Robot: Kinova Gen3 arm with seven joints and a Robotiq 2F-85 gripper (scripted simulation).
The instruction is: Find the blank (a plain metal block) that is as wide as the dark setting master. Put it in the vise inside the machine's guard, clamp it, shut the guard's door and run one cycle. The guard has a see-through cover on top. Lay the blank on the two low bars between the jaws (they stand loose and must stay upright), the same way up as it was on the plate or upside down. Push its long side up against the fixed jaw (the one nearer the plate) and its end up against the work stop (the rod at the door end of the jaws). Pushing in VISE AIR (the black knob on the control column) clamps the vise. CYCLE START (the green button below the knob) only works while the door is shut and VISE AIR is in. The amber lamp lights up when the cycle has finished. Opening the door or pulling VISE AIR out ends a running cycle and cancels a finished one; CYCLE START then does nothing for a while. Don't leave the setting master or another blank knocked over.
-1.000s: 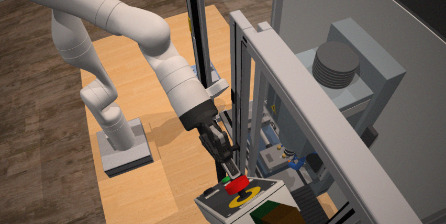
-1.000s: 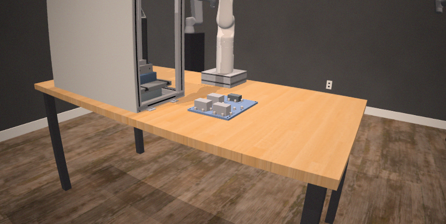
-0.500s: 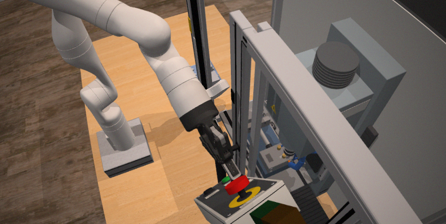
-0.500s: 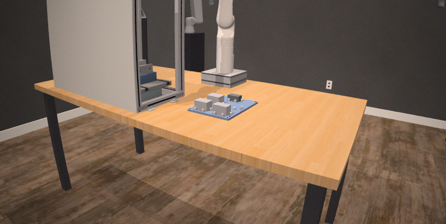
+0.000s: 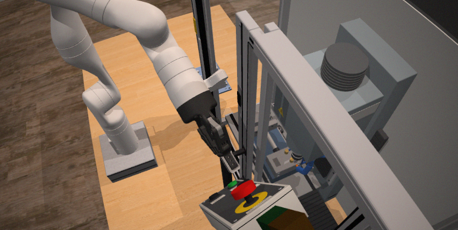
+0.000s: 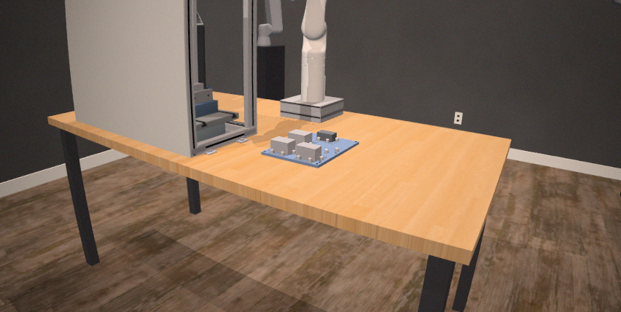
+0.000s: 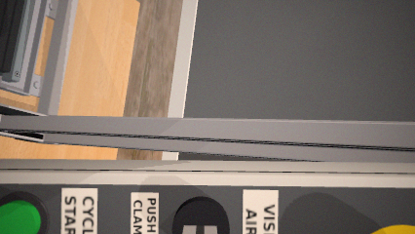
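My gripper [image 5: 235, 167] [image 7: 197, 230] is shut and empty above the control column. Its tips overlap the black VISE AIR knob [image 7: 201, 210] in the wrist view; that knob [image 5: 214, 196] is at the panel's left in the top view, and I cannot tell whether it is in. The green CYCLE START button [image 5: 232, 184] [image 7: 18, 217] is beside it. The vise [image 5: 275, 164] is inside the guard [image 5: 307, 77] [image 6: 125, 49]; a blank between its jaws cannot be made out. Three light blanks [image 6: 283, 145] [image 6: 299, 136] [image 6: 308, 151] and the dark setting master [image 6: 326, 135] stand upright on the blue plate [image 6: 347, 145].
The red emergency button [image 5: 243, 189] stands up from the panel close to my fingertips. Guard posts [image 5: 247, 100] rise right beside my gripper. I cannot tell whether the door is shut. A green and brown-amber lamp block [image 5: 283, 218] is at the column's front and looks dull.
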